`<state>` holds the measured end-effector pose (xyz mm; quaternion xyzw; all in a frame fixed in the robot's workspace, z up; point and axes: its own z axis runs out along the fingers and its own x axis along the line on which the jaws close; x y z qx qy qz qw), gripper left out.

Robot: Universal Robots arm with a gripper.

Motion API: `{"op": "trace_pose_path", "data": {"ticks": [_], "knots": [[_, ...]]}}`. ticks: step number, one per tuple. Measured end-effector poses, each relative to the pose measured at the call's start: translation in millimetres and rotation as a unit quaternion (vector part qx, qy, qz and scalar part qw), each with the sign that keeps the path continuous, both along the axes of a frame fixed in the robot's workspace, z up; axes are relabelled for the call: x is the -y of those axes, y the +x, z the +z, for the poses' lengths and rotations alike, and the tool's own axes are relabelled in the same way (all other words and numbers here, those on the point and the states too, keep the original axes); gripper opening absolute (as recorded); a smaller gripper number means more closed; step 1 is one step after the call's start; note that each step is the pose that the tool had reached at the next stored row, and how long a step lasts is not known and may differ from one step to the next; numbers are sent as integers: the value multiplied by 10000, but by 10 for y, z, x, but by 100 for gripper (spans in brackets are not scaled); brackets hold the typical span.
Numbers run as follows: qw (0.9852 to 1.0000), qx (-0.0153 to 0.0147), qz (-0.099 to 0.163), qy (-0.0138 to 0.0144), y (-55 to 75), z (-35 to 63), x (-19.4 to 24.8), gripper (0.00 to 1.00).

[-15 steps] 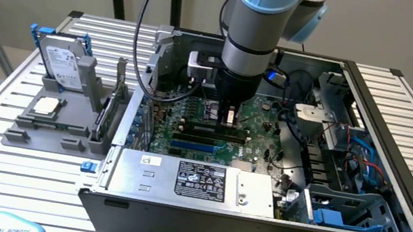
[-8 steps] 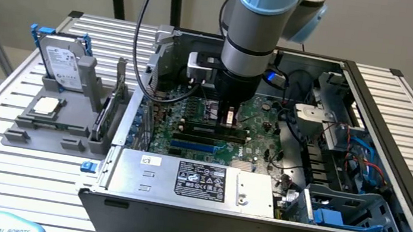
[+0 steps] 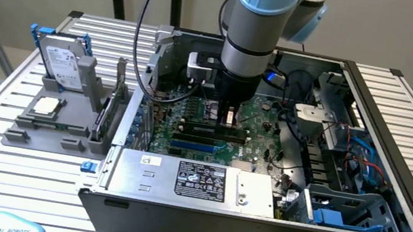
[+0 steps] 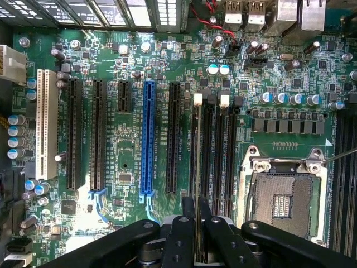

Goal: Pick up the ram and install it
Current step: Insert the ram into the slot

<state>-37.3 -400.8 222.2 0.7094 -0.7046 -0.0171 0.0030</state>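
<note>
The ram shows edge-on as a thin strip between my fingers, with my gripper shut on it. It hangs in line with the leftmost of the black memory slots, whose white latches stand at the far end. Whether it touches the slot I cannot tell. In the exterior view my gripper reaches down inside the open computer case, just above the motherboard and its memory slots.
A grey holder at the exterior view's left carries a hard drive, an expansion card and a processor chip. The power supply fills the case's front left. A bare processor socket and a blue slot flank the memory slots.
</note>
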Motion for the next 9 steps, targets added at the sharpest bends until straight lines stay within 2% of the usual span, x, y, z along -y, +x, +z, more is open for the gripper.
{"op": "trace_pose_path", "data": {"ticks": [9], "knots": [[10000, -1, 0, 0, 0, -18, 0, 15]]}}
